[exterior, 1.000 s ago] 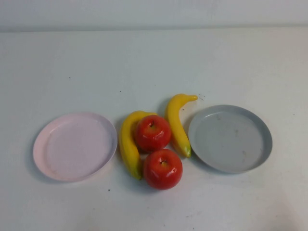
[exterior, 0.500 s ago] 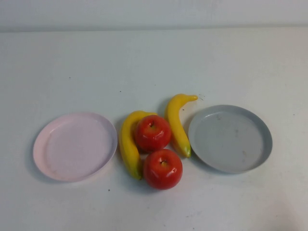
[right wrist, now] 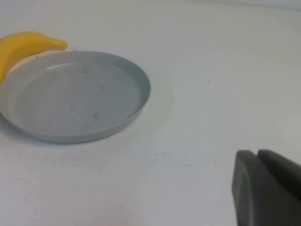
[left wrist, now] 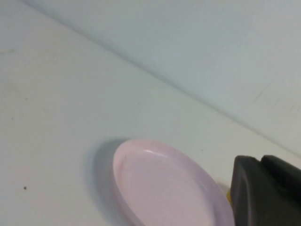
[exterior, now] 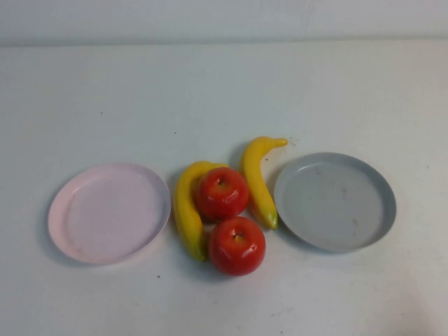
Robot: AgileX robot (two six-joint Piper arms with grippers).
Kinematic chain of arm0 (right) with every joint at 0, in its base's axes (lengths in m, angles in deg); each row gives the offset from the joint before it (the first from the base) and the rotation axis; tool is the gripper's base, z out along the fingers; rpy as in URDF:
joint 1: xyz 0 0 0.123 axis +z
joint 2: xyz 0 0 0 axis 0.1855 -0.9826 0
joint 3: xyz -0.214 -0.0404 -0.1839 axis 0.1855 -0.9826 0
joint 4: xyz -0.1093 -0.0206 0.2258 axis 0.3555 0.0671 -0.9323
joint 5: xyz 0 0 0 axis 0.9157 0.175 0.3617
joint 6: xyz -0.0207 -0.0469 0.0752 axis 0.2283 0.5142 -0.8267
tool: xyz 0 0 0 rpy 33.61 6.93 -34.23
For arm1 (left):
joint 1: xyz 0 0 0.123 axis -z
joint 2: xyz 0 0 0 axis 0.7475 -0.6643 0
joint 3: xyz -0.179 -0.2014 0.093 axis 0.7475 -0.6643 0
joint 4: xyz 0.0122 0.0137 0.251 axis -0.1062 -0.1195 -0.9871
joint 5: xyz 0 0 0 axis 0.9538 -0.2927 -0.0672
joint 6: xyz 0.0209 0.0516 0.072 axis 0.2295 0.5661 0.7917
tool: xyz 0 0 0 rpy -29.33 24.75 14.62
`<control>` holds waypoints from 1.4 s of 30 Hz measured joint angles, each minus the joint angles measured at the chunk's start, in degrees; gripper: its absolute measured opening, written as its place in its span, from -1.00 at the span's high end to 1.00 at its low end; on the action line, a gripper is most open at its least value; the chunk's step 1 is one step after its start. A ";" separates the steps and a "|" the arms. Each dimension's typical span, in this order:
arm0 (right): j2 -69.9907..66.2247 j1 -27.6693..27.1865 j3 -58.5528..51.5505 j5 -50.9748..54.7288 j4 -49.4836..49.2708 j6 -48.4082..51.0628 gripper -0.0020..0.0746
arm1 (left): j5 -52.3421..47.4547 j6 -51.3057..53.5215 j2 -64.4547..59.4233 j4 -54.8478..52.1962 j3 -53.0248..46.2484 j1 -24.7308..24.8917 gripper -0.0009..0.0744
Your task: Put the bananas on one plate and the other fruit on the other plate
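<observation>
Nothing differs from a second ago as far as I can see: same layout, nothing has shifted. On the white table, the shiny red apple with the yellowish stem dimple sits in the middle of the cluster, so I'll use it as the landmark. The second glossy red apple is touching it on the near side. One curved yellow plastic banana hugs its left side, the other yellow banana lies along its right. The round pale pink shallow plate is well to its left, the round grey-blue plate with scuff marks well to its right, both with no fruit on them.

The left gripper hangs near the pink plate and the right gripper near the grey-blue one, each with fingers pressed together, holding nothing.
</observation>
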 joint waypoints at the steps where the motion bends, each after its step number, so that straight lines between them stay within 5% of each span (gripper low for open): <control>1: 0.00 0.00 0.00 0.00 0.00 0.00 0.99 | -2.54 -0.26 -0.67 0.00 1.59 0.00 0.97; 6: 0.00 0.00 0.00 0.00 0.00 0.00 0.99 | -19.06 6.27 -11.54 2.64 16.22 0.27 0.97; 17: 0.00 0.00 0.00 0.00 0.00 0.00 0.99 | -35.57 53.00 -42.09 31.63 36.76 4.10 0.97; 32: 0.00 0.00 0.00 0.00 0.00 0.00 0.99 | -21.41 73.99 -70.34 37.57 47.08 27.58 0.93; 36: 0.00 0.00 0.00 0.04 0.00 0.00 0.99 | -20.07 85.26 -72.00 38.77 47.11 30.64 0.42; 40: 0.00 0.00 0.00 0.04 0.00 0.00 0.99 | -19.15 91.12 -75.28 42.26 47.11 31.66 -0.42; 42: 0.00 0.00 0.00 0.04 0.00 0.00 0.99 | -17.87 92.12 -77.59 44.62 47.11 31.77 -0.62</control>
